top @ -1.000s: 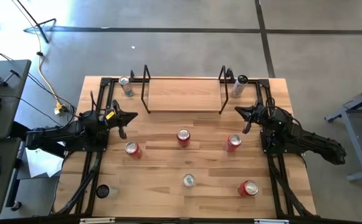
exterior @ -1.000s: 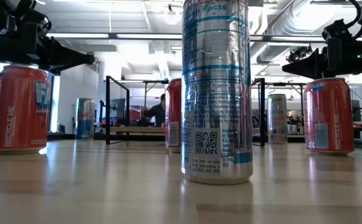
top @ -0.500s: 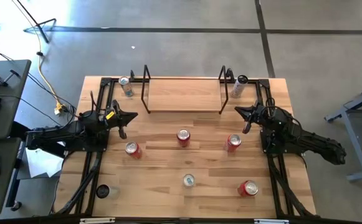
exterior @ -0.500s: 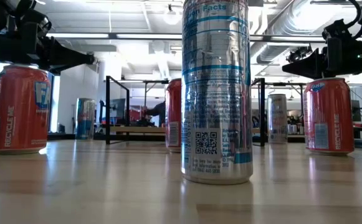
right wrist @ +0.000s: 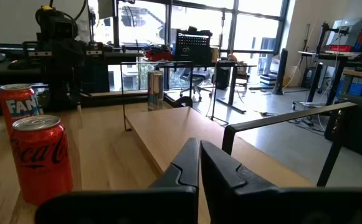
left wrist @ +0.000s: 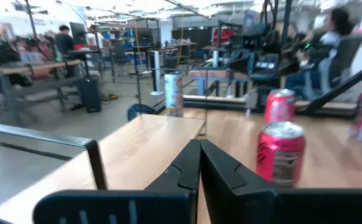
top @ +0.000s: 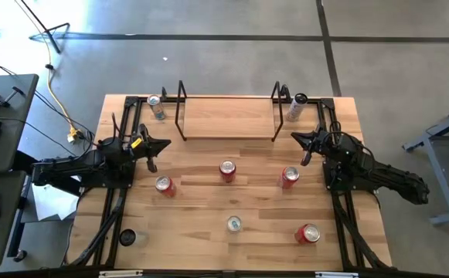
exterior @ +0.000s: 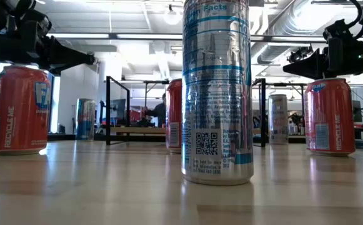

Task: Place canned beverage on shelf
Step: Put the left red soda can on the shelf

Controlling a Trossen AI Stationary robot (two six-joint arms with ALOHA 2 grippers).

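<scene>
The shelf (top: 228, 117) is a low light-wood board with a black wire upright at each end, standing at the table's far middle. Several cans stand upright on the table: red ones (top: 164, 185), (top: 227, 170), (top: 289, 177), (top: 307, 233), and a silver one (top: 234, 224). A silver can (top: 155, 106) (top: 296, 106) stands at each end of the shelf,. My left gripper (top: 162, 145) is shut and empty, hovering left of the shelf. My right gripper (top: 297, 139) is shut and empty, hovering right of it. The left wrist view shows shut fingers (left wrist: 199, 149) and a red can (left wrist: 282, 152). The right wrist view shows the same (right wrist: 199, 149), with a red can (right wrist: 38, 155).
Black rails (top: 120, 201) run along the table's left and right sides under the arms. A small dark round object (top: 127, 237) lies at the near left. The silver can (exterior: 217, 94) fills the middle of the low view. Bare wood lies between shelf and cans.
</scene>
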